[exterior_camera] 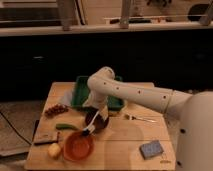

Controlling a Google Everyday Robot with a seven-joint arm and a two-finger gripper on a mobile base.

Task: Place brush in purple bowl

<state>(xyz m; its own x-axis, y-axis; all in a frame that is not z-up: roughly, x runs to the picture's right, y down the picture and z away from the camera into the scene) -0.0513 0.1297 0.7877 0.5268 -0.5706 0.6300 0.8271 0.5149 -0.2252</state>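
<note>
My gripper (pixel 98 121) hangs from the white arm over the middle of the wooden table (pixel 130 145). It is open above the brush (pixel 91 129), whose pale handle slants down to the left. The brush's lower end is just by the upper right rim of a round bowl (pixel 78 146). The bowl stands at the front left of the table and looks reddish-orange in this light. Another, darker bowl is under the gripper.
A green tray (pixel 85 92) lies at the back, partly behind the arm. Grapes (pixel 56 109), a green vegetable (pixel 65 127), a dark flat item (pixel 46 137) and a yellow fruit (pixel 54 149) lie left. A fork (pixel 140 118) and blue sponge (pixel 151 149) lie right.
</note>
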